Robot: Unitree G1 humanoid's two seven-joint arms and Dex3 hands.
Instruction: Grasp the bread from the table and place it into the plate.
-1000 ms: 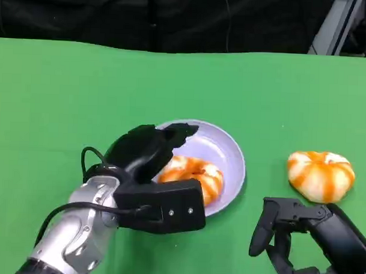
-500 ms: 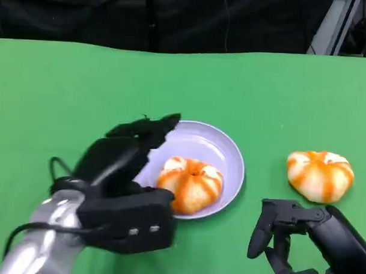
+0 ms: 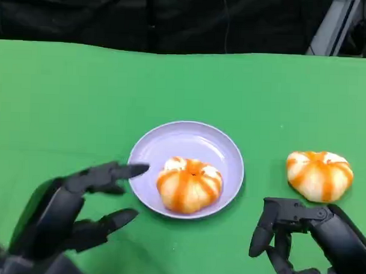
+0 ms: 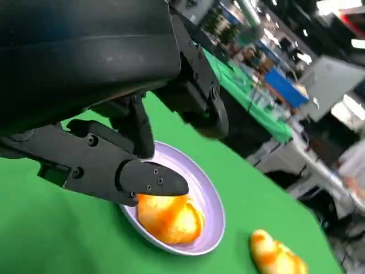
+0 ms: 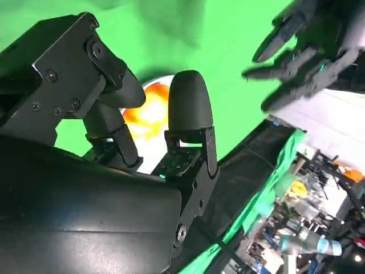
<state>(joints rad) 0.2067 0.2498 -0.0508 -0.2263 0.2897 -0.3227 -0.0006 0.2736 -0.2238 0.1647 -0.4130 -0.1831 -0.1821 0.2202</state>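
Green cloth covers the worktop. At frame centre, one orange-striped round bread sits in the lavender plate; lower left, the left hand hangs spread, holding nothing.

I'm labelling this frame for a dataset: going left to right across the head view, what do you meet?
Left robot hand → purple plate holding a bread roll → right robot hand, with a second bread roll on the green table just beyond it.
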